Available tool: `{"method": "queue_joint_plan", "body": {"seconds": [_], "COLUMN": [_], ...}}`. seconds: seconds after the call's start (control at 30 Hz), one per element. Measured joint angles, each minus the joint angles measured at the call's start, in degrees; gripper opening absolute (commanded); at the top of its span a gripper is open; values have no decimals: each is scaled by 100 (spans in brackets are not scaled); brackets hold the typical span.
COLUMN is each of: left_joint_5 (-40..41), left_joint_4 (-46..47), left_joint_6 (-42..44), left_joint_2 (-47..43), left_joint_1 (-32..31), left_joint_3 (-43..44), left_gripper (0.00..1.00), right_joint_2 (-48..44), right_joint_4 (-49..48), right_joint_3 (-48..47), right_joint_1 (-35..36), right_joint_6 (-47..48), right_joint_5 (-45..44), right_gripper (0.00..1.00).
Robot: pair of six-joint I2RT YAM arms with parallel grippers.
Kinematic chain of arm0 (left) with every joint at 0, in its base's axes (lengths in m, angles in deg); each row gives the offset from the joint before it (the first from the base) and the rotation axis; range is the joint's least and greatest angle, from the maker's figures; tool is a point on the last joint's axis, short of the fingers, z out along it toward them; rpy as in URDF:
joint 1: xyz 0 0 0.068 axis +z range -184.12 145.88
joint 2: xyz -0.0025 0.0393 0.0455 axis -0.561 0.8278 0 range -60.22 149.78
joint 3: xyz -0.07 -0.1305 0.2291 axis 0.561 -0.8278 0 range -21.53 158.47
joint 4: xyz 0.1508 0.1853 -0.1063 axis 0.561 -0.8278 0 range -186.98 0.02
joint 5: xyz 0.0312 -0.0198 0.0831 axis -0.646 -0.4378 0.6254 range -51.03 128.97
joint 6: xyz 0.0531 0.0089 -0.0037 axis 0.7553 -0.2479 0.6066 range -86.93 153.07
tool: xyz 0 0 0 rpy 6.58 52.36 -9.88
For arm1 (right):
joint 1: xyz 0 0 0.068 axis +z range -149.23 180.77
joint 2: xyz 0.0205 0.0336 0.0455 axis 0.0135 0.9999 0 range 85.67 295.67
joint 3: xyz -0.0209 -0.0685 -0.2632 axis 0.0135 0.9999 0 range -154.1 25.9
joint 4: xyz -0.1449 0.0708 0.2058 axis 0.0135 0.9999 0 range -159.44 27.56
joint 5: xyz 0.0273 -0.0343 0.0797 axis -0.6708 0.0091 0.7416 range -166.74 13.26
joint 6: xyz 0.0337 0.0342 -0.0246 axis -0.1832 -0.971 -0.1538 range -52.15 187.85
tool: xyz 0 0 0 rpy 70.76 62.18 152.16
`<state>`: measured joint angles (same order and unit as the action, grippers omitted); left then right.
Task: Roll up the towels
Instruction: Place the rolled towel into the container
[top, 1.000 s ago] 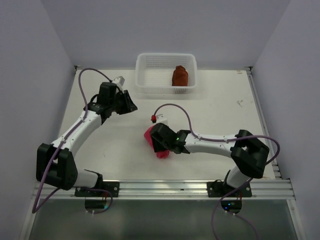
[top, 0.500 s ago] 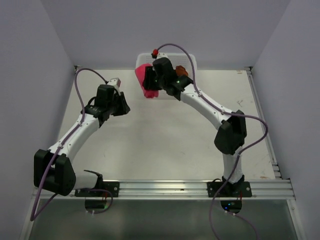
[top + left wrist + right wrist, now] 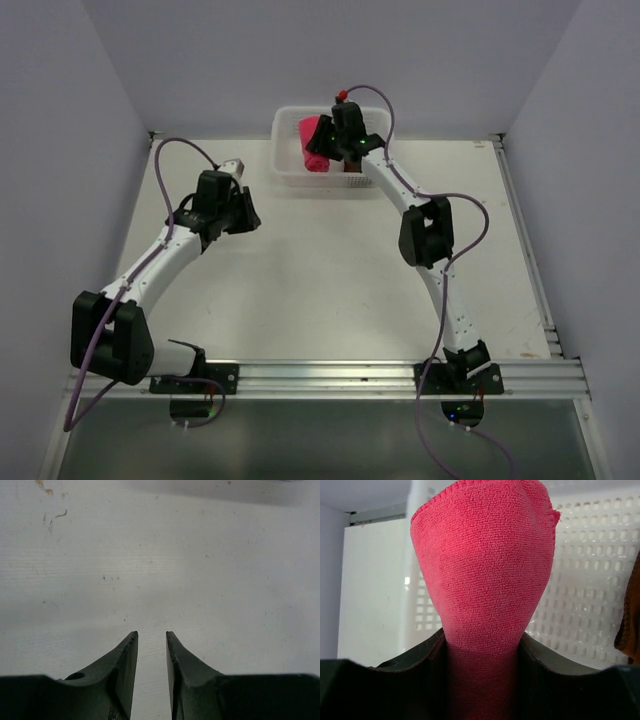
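Your right gripper [image 3: 482, 642]: pinching pink towel [image 3: 482, 565], up over basket [image 3: 290, 178] at table's 12 o'clock, on basket's 9 o'clock side | brown towel [image 3: 630, 620]: in basket, 3 o'clock of pink one | your left gripper [image 3: 151, 642]: fingers narrowly apart, nothing between, above table [image 3: 210, 555] near 10 o'clock
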<state>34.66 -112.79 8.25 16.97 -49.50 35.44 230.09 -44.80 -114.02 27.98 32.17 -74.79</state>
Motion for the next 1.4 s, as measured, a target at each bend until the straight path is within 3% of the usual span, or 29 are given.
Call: {"method": "queue_joint_plan", "body": {"seconds": [0.43,0.57,0.7,0.8,1.17,1.4], "left_joint_5": [-157,-229,-299,-334,-457,-562], "left_joint_4": [2,2,4,4,15,37], "left_joint_6": [-2,-2,-2,-2,-2,-2], "left_joint_2": [146,177,208,234,267,269], "left_joint_1": [11,15,24,26,26,26], "left_joint_3": [0,0,0,0,-46,-52], "left_gripper": [33,33,33,33,34,34], "right_joint_2": [573,726,785,785,785,780], "right_joint_4": [-146,-122,-24,42,192,225], "right_joint_3": [17,17,17,17,17,17], "right_joint_1": [-323,-328,-332,-332,-334,-348], "right_joint_6": [-378,-361,-278,-181,37,129], "right_joint_5": [264,243,160,55,2,13], "right_gripper": [11,22,48,58,80,85]}}
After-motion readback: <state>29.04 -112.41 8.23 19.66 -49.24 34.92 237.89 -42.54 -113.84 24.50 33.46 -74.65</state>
